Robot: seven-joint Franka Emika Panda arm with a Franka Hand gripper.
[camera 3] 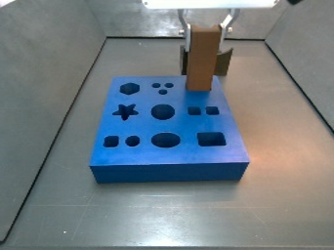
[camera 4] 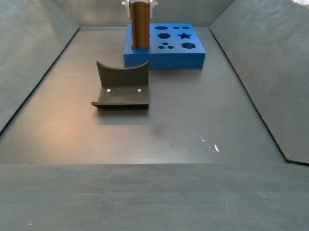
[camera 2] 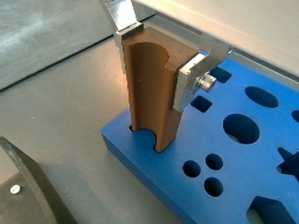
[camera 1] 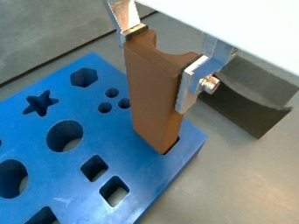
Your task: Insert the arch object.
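While the gripper [camera 1: 158, 54] clamped the arch object [camera 1: 155, 94] upright at the blue board's [camera 1: 70, 149] end, insertion looked nearly begun; next, I judged, a straight push down into its slot

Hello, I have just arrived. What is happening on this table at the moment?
The robot's hand grips the arch object, a tall brown column, and holds it upright at one end of the blue board. Its lower end meets the board near the edge. The dark grey piece lies apart on the floor.
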